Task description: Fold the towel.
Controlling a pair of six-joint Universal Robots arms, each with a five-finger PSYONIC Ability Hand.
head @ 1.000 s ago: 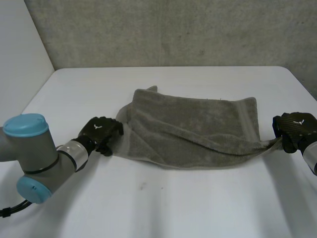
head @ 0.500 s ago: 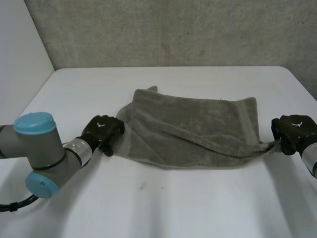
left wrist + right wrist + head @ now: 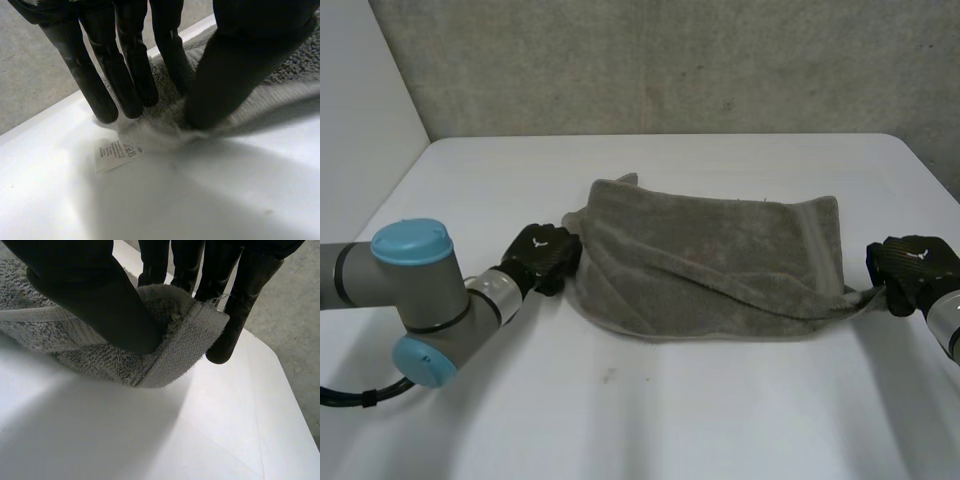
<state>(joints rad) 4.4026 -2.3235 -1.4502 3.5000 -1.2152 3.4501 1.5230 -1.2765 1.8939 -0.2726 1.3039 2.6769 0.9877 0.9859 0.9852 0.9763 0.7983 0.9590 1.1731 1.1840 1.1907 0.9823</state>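
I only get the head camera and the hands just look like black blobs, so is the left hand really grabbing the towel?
Observer: Yes. In its wrist view the left hand pinches a corner of the towel between thumb and fingers.
Operator: Is there anything by it that I can't see?
Observer: A small white label with print on it sticks out of that corner at the fingertips, lying on the table.
Operator: And the right hand?
Observer: The right hand presses the towel's hemmed corner between its thumb and fingers.
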